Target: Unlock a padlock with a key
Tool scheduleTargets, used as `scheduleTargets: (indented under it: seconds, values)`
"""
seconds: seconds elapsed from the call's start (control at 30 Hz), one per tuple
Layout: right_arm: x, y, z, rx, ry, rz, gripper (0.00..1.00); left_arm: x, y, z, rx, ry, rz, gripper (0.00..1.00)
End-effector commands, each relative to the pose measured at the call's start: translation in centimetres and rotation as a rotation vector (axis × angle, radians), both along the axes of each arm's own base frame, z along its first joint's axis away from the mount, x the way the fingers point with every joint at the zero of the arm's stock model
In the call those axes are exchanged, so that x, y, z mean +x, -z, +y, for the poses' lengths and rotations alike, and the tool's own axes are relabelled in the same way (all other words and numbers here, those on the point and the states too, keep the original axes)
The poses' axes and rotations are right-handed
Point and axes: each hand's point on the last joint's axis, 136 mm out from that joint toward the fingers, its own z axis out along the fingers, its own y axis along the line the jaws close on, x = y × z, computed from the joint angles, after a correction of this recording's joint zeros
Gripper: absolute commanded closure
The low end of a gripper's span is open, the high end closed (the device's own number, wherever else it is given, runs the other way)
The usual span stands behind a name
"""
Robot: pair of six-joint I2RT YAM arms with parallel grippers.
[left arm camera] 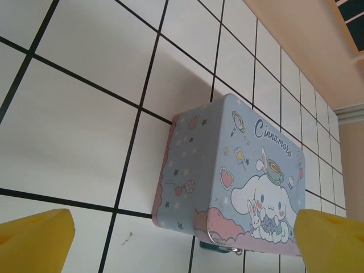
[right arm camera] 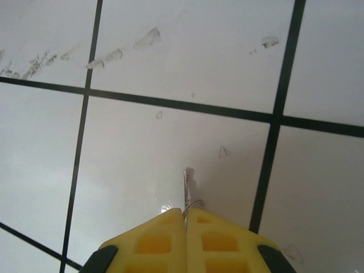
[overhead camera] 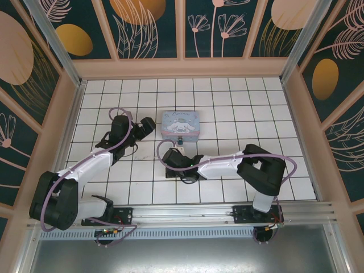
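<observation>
Count: one padlock [overhead camera: 180, 138], one key [right arm camera: 185, 187], one cartoon-printed box [overhead camera: 181, 123], two grippers. The padlock sits at the middle of the box's near wall, just beyond the right gripper [right arm camera: 186, 219], whose fingers are pressed together on the key. The key's slim blade runs straight out from the fingertips, long axis in line with them, tip over a white tile [right arm camera: 170, 131]; the padlock's own heading is too small to tell. The left gripper [overhead camera: 145, 126], jaws wide apart and holding nothing, stands just left of the box.
</observation>
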Motion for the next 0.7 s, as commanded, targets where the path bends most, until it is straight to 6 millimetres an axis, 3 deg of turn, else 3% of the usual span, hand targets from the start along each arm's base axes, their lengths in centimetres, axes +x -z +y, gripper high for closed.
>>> scheduleTargets:
  seconds: [0.0,0.3,0.5,0.67]
  values:
    - [-0.7,-0.2,-0.9,0.015,-0.030,0.025,1.00,0.0,-0.2,-0.2,-0.018,0.015,-0.016,0.01]
    - [0.3,-3.9,-2.0,0.186,-0.023,-0.008,1.00,-0.2,-0.3,-0.9,-0.033,0.055,-0.015,0.01]
    - [1.8,-8.4,-3.7,0.359,-0.066,-0.072,1.00,-0.6,-1.6,-3.1,-0.138,0.155,-0.036,0.01]
    - [2.8,-12.9,-5.7,0.490,-0.129,-0.164,1.00,-1.2,-4.3,-5.7,-0.307,0.264,-0.091,0.01]
